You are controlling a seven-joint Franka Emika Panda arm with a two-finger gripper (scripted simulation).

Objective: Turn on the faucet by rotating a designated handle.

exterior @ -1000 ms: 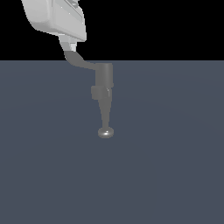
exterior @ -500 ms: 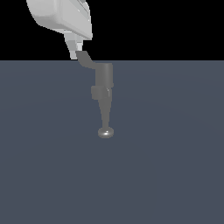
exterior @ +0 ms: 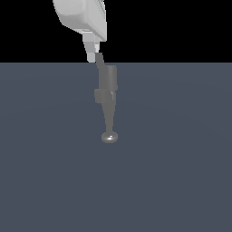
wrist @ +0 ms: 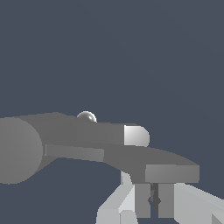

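Observation:
The grey faucet (exterior: pixel 108 81) stands on the dark floor, its tapered spout running toward the camera to a shiny round knob (exterior: pixel 109 137). The handle (exterior: pixel 99 59) is a thin grey lever that sticks out from the top of the cylinder, up and slightly to the exterior view's left. My gripper (exterior: pixel 93 56) comes down from above with its fingertips against the handle's end. In the wrist view the flat handle (wrist: pixel 131 157) ends in a widened tip just above my gripper (wrist: pixel 154 200). The jaws stand almost together and nothing shows between them. The knob (wrist: pixel 86 117) peeks over the faucet body.
The plain dark grey floor (exterior: pixel 181 172) spreads all around the faucet, with black background beyond its far edge. Nothing else is in view.
The handle has swung from pointing to the exterior view's left toward pointing nearly straight back. My gripper has moved right with it, staying at its tip.

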